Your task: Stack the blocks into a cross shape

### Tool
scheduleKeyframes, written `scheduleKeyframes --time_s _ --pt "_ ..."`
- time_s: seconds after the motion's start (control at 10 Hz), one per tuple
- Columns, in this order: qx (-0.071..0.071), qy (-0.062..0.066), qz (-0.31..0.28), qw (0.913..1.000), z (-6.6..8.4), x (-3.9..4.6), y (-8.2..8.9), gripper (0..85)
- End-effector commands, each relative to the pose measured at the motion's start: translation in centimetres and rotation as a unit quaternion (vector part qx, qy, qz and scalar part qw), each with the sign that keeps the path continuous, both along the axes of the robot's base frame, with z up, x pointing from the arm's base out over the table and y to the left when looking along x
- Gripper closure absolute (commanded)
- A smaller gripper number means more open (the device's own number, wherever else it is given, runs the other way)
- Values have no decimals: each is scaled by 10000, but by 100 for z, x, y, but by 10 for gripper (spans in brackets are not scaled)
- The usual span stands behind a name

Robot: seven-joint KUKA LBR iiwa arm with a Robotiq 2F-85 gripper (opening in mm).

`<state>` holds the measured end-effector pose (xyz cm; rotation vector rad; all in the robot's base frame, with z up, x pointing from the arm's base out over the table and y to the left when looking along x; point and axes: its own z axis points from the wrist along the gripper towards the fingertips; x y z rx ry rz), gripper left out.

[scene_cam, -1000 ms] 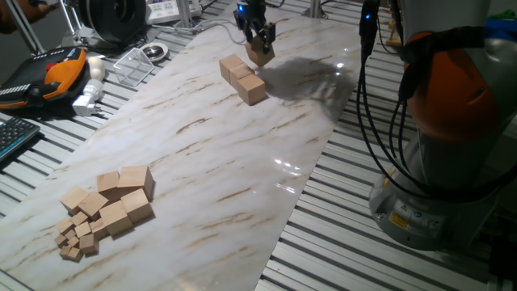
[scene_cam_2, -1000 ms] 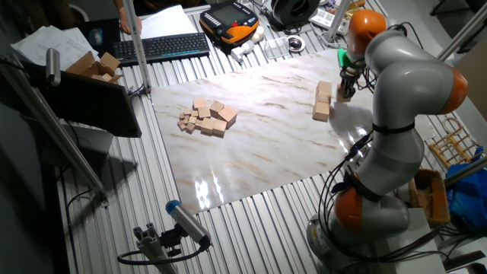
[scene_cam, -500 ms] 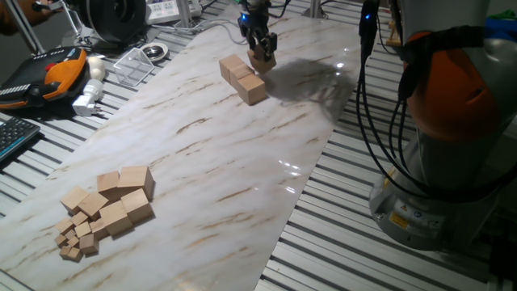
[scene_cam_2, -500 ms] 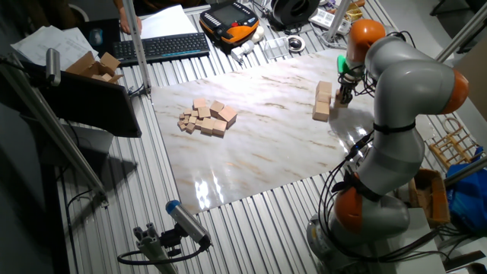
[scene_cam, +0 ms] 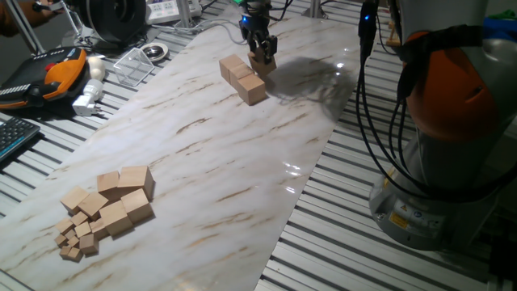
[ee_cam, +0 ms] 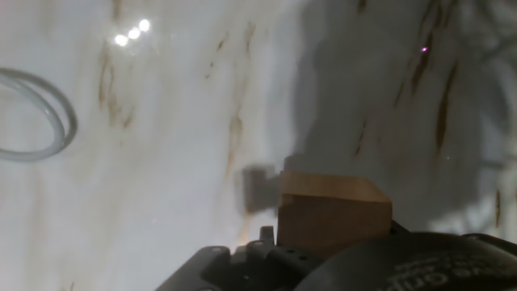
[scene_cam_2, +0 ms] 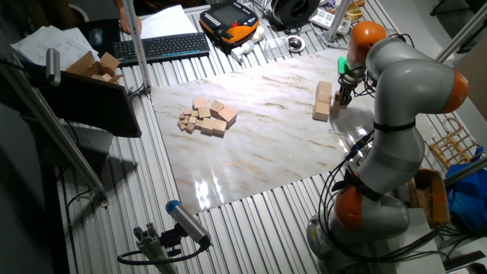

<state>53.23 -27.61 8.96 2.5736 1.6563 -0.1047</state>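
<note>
A gripper (scene_cam: 262, 58) pinches 1 wooden block (scene_cam: 264, 61) low over the marble board (scene_cam: 210, 153), just beside a row of 3 blocks (scene_cam: 243, 78), at its 2 o'clock.

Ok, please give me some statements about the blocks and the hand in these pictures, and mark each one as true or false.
1. The hand is closed on a wooden block. True.
2. Three large blocks form a row on the marble board, next to the hand. True.
3. The held block already rests on top of the row. False: it is beside the row, at the level of the board, not on top of it.
4. The pile of spare blocks lies directly next to the row. False: it lies far from the row, at the opposite end of the board.
5. The pile holds cubes of different sizes. True.
</note>
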Motion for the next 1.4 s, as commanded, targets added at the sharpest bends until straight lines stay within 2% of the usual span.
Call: scheduleKeyframes --time_s 0.0,0.8,1.3 --pt "5 2 9 10000 -9 2 2 850" --pt "189 -39 -18 9998 -206 40 34 850" --pt "266 -42 36 9996 -238 45 40 850"
